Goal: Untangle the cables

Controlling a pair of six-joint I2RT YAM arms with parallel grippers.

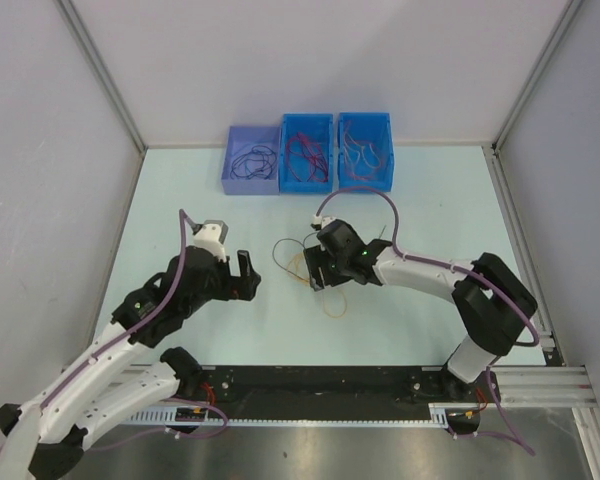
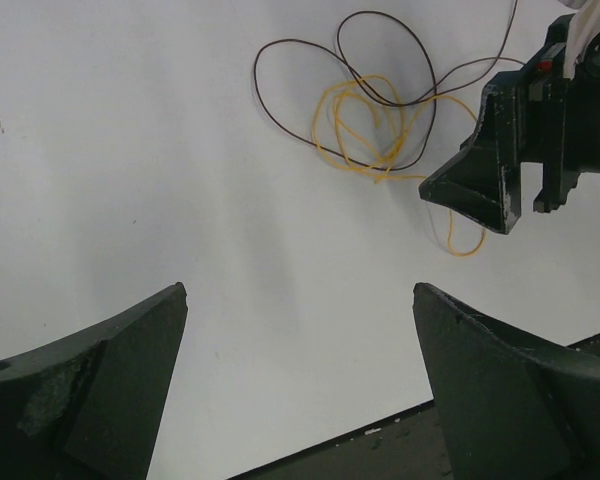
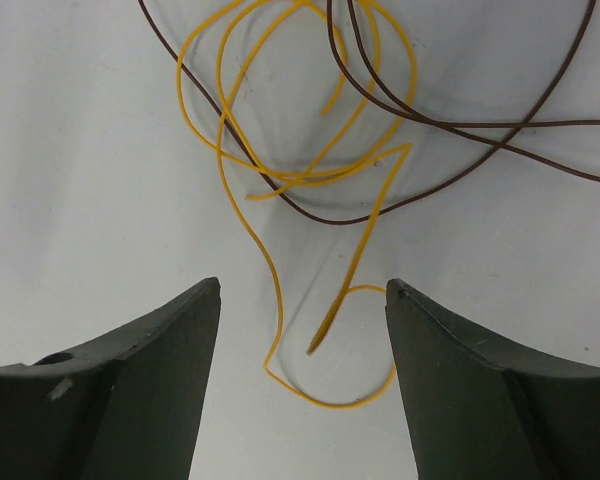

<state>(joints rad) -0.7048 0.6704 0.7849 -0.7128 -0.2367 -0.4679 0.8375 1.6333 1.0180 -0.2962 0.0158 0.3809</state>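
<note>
Right gripper [image 3: 302,292] astride yellow cable [image 3: 330,404] — bins [image 1: 307,187] only from above

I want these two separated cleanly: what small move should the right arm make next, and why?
Probably lower the right gripper and close on the yellow cable: its free end and bottom loop lie between the open jaws, clear of the dark cable crossing it farther up. The left gripper is open, empty.

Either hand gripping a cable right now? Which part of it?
Nothing is held. The left hand and the right hand are both open. The yellow cable lies loose between the right hand's jaws, ungripped.
</note>
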